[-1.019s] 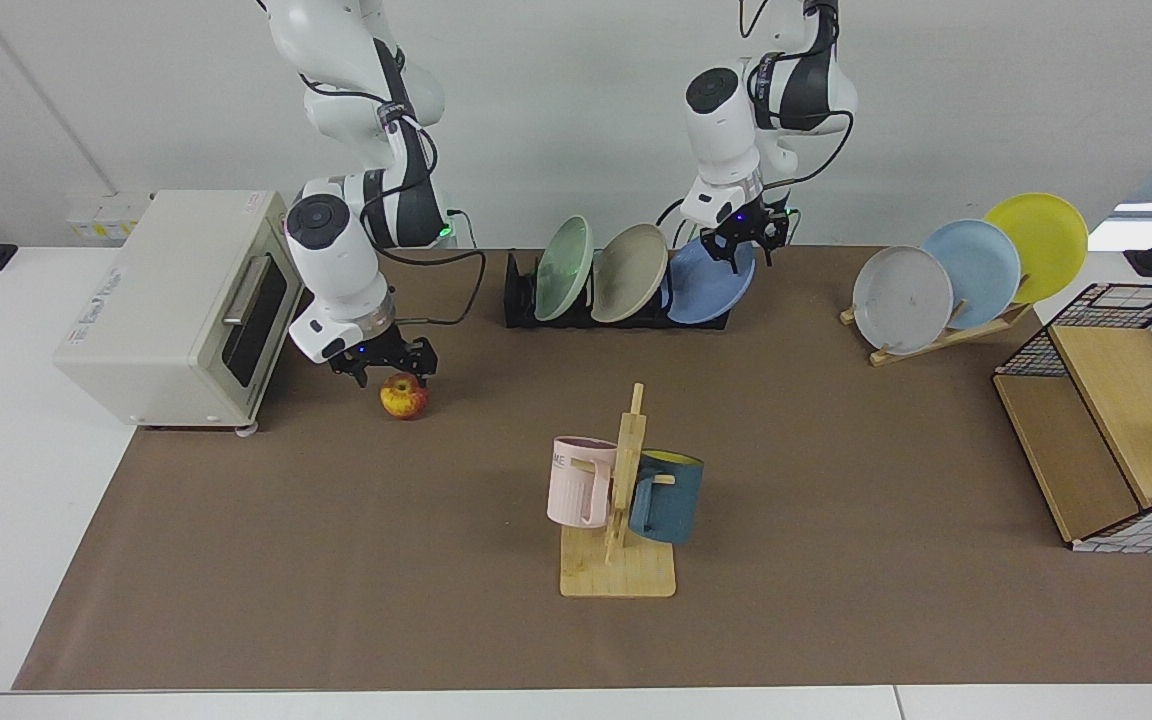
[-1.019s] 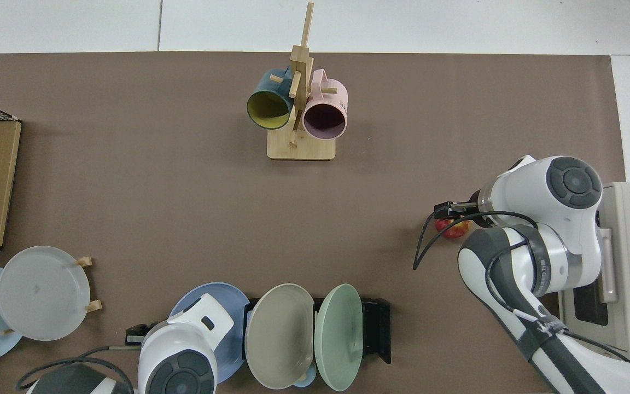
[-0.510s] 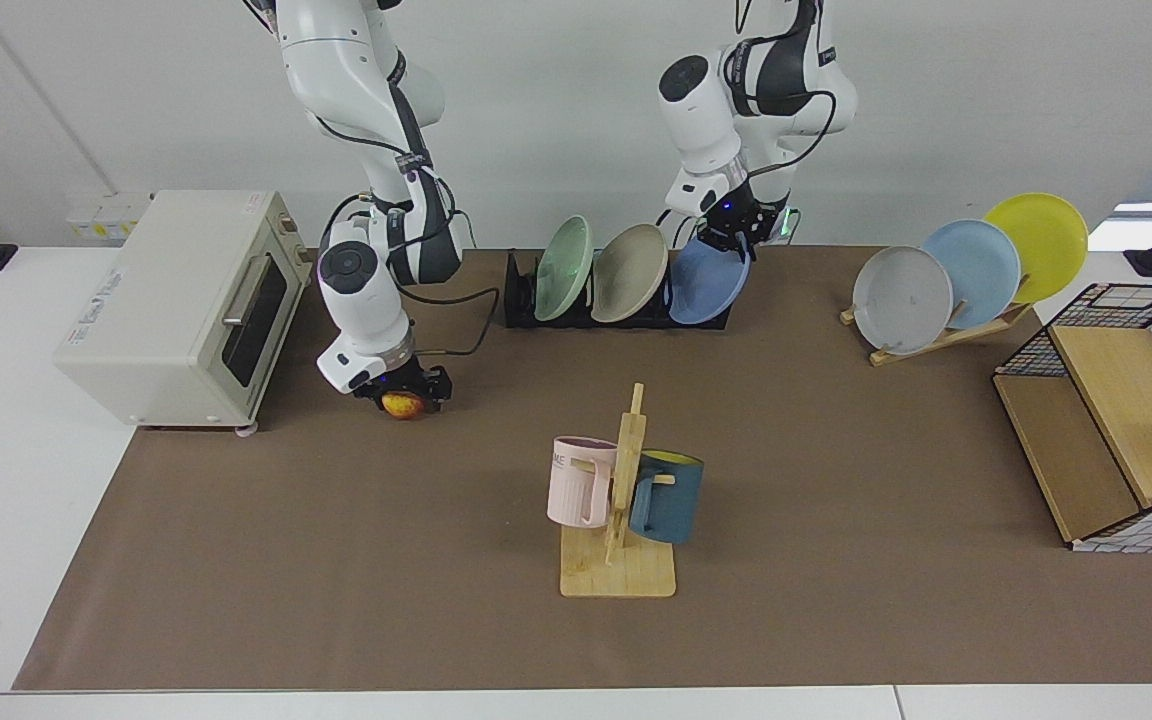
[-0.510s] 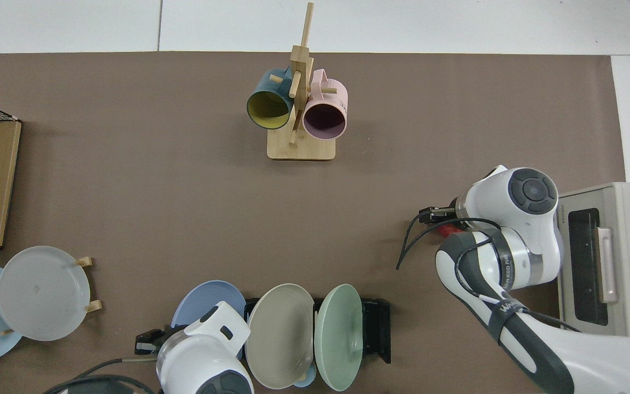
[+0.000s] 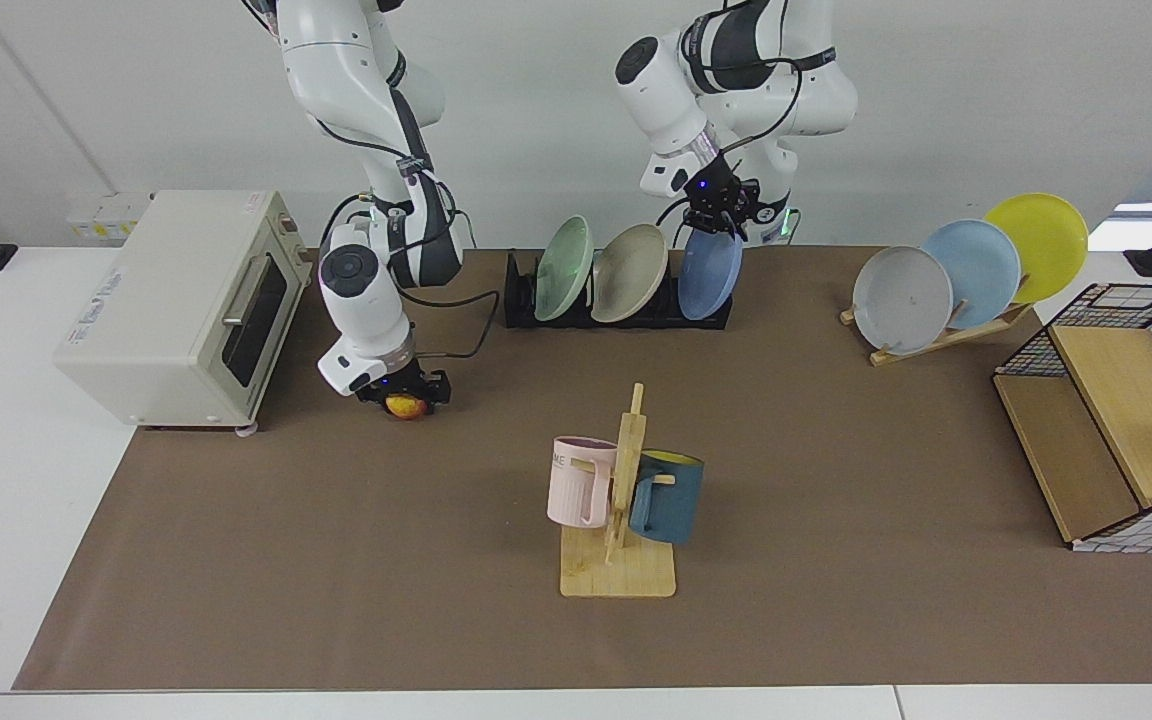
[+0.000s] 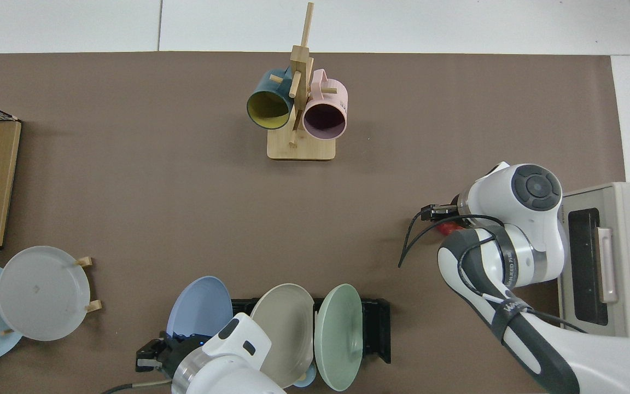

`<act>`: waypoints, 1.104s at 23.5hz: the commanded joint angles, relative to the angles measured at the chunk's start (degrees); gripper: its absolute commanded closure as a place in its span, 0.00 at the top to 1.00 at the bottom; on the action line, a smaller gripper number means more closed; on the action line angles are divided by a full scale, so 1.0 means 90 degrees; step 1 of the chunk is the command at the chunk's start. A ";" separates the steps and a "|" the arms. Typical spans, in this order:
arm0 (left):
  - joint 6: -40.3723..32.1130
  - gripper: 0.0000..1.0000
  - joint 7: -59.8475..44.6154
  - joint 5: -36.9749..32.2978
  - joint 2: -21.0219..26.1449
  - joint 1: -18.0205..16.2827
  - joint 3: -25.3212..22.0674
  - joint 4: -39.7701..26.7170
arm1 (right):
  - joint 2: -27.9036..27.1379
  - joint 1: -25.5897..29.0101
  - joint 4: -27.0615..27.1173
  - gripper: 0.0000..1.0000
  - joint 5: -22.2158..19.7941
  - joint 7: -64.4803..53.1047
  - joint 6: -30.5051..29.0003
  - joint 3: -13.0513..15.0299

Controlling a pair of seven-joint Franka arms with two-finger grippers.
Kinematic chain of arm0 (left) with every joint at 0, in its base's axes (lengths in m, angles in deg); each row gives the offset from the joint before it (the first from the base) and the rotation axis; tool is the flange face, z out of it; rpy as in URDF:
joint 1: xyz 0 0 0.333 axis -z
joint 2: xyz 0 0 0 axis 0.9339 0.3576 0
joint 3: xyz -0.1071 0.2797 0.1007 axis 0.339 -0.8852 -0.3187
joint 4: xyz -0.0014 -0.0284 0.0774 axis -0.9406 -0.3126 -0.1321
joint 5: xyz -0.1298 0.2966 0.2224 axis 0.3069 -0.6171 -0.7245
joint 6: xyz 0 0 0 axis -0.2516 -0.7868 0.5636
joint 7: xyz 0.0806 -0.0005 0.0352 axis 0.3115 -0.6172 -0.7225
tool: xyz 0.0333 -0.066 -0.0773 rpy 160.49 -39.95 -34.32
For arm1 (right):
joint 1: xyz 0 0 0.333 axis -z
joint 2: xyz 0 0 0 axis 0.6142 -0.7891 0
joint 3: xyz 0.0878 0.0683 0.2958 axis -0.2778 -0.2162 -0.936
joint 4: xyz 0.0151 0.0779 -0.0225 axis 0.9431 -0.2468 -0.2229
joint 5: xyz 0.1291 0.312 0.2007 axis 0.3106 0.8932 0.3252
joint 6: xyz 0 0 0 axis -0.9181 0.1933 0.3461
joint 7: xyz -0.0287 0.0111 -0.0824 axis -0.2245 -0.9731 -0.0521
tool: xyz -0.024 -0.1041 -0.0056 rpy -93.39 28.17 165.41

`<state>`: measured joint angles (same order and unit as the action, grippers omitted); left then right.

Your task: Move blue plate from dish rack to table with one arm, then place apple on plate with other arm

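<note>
The left gripper (image 5: pixel 719 213) sits at the top rim of the blue plate (image 5: pixel 709 275), its dark fingers pinched onto that rim from above. The plate, a smooth matte disc with a shallow raised edge, stands nearly upright below the gripper, its lower edge at the end of the rack (image 5: pixel 526 300), a low black slotted frame with upright dividers. In the top view this gripper (image 6: pixel 153 358) shows as a dark block over the plate's (image 6: pixel 197 306) near rim, with the arm's glossy white shell covering much of it. Beside the gripper, further along the rack, lean a beige plate (image 5: pixel 628 273) and a pale green plate (image 5: pixel 564 268), both round and tilted. The right gripper (image 5: pixel 404 395) is low over the brown mat (image 5: pixel 336 560), its black fingers closed around the apple (image 5: pixel 404 405), a small round fruit showing yellow and red between them; whether the apple touches the mat cannot be told. From above only a sliver of red apple (image 6: pixel 449 227) shows under that gripper (image 6: pixel 435 212). Next to it, on the arm's base side, stands a boxy cream toaster oven (image 5: pixel 176 300) with a dark glass door. Well apart from both grippers, toward the camera, a light wooden mug tree (image 5: pixel 621 520) carries a pink mug (image 5: pixel 576 480) and a dark teal mug (image 5: pixel 666 495). Away past the left gripper, a slanted wooden stand (image 5: pixel 936 335) holds grey, sky-blue and yellow plates.
</note>
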<state>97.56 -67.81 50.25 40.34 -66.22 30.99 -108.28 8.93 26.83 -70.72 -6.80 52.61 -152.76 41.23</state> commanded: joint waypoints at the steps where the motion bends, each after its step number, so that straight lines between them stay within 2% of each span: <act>1: -0.0033 0.00 0.0287 -0.0155 0.0152 -0.0713 0.0021 0.0566 | 0.0525 0.0077 0.0323 0.00 -0.0047 0.0115 0.0833 0.0018; 3: 0.0279 0.00 0.0666 -0.0135 0.0376 -0.1084 -0.0017 0.0897 | 0.0691 0.0097 0.0596 0.00 -0.0057 0.0076 0.1312 0.0048; 6: 0.0554 0.00 0.1107 -0.0047 0.1165 -0.1612 -0.0290 0.1745 | 0.0887 0.0213 0.1065 0.00 -0.0066 0.0047 0.2093 0.0048; 9: 0.0875 0.00 0.1069 0.0185 0.2190 -0.1525 -0.0719 0.2557 | 0.1082 0.0234 0.1368 0.00 -0.0066 0.0008 0.2553 0.0057; 11: 0.1382 0.00 0.1156 0.1294 0.2437 -0.1593 -0.0925 0.2637 | 0.1267 0.0234 0.1534 0.00 -0.0066 -0.0060 0.2807 0.0057; 14: 0.1735 0.00 0.1342 0.2392 0.2370 -0.1613 -0.1014 0.2394 | 0.1473 0.0253 0.1817 0.00 -0.0066 -0.0187 0.3246 0.0058; 17: 0.1969 0.00 0.1313 0.2997 0.2563 -0.1516 -0.0975 0.2247 | 0.1542 0.0292 0.2275 0.00 -0.0047 -0.0431 0.3773 0.0057; 19: 0.2495 0.00 0.1284 0.3466 0.2769 -0.1360 -0.0945 0.1955 | 0.1522 0.0302 0.2666 0.00 -0.0018 -0.0529 0.4173 0.0057; 22: 0.3072 0.00 0.1226 0.4092 0.3081 -0.1145 -0.0926 0.1729 | 0.1532 0.0312 0.2688 0.00 -0.0008 -0.0685 0.4186 0.0067; 24: 0.3686 0.00 0.0895 0.4133 0.3432 -0.0765 -0.0897 0.1525 | 0.1542 0.0380 0.2668 0.00 -0.0008 -0.0695 0.4166 0.0057; 26: 0.4282 0.00 0.0640 0.4074 0.3648 -0.0598 -0.0906 0.1368 | 0.1542 0.0380 0.2658 0.00 -0.0008 -0.0695 0.4166 0.0057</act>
<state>126.40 -57.65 85.83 68.69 -75.90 23.25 -92.96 23.35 28.92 -47.37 -6.91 48.20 -116.00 42.21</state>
